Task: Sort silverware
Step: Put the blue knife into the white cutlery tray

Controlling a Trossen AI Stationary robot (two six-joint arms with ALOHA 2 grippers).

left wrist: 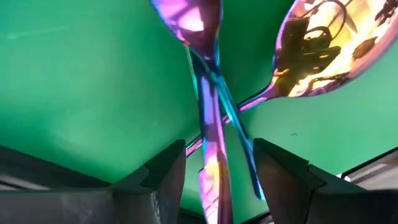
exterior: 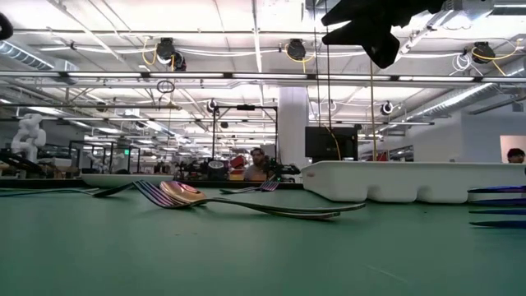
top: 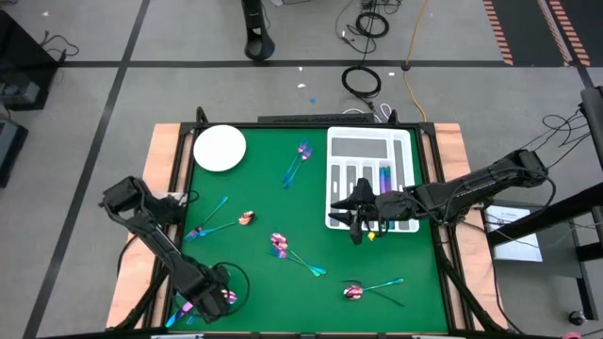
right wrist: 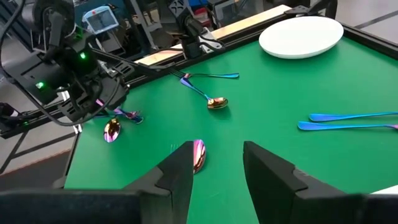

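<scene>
The silverware lies scattered on the green table: a crossed spoon and fork at the near left corner, a spoon and fork [top: 226, 221] left of the middle, a cluster [top: 283, 247] in the middle, another cluster [top: 358, 292] near the front, and a pair [top: 300, 162] at the back. My left gripper [left wrist: 217, 180] points steeply down, open. Its fingers stand on either side of the crossed handles, apart from them. My right gripper [top: 358, 221] hangs open with nothing in it, high over the near end of the white tray [top: 369, 151].
A round white plate [top: 220, 149] sits at the far left corner. The compartmented tray holds a few pieces [top: 384, 177] in its right slots. A black frame rail [top: 443, 235] borders the table. Bare green surface lies between the clusters.
</scene>
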